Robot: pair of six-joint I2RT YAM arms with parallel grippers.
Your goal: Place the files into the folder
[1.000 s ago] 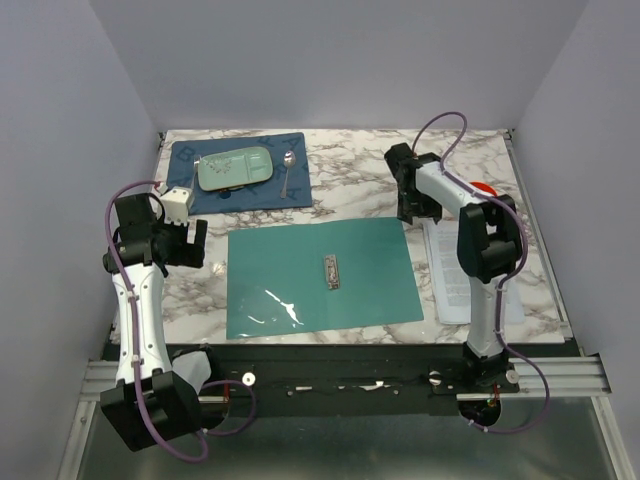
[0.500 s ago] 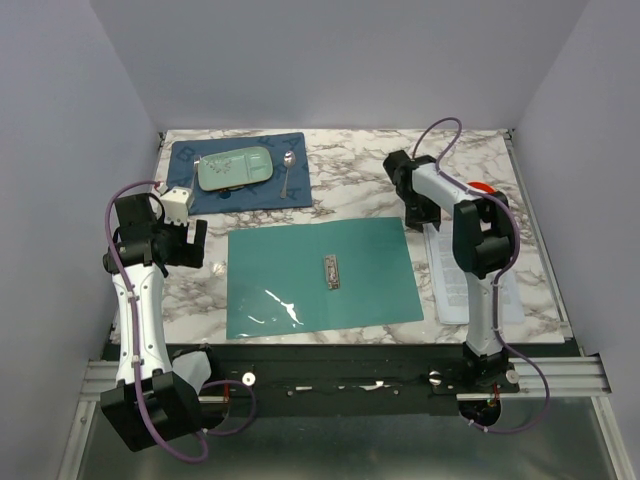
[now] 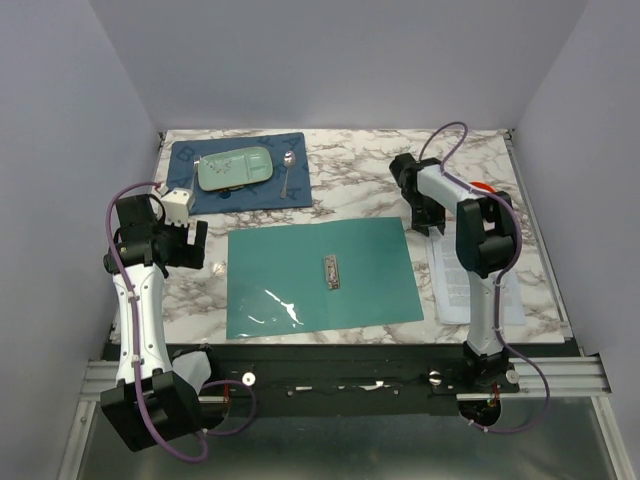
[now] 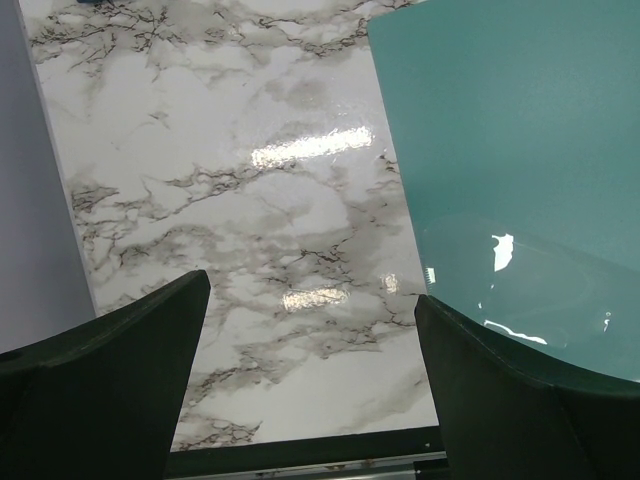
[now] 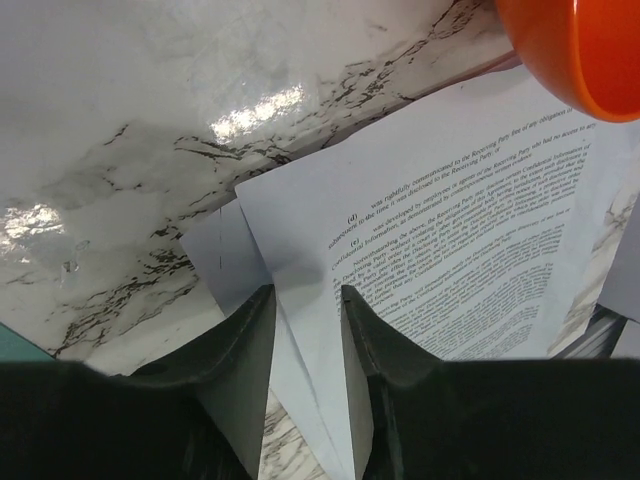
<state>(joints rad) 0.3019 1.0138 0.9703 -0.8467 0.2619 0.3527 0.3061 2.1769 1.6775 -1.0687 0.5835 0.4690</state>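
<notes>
On the marble table (image 3: 360, 170) we find the files (image 3: 448, 285) at frame right, long axis running up-frame, with the folder (image 3: 300, 270) open to their left. The right gripper (image 5: 305, 320), the nearer one, stands narrow astride their upper corner, and we cannot tell whether it grips. The left gripper (image 4: 310, 300) gapes empty at the folder's left edge.

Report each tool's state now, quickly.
Left tool: open, holding nothing.
Right tool: partly open, straddling the edge of the files, not clamped.

Small black print covers the files (image 5: 470, 230). Readable there: "(d)", "(e)", "Receiving Party" and "Confidential Information"; the rest is too small
</notes>
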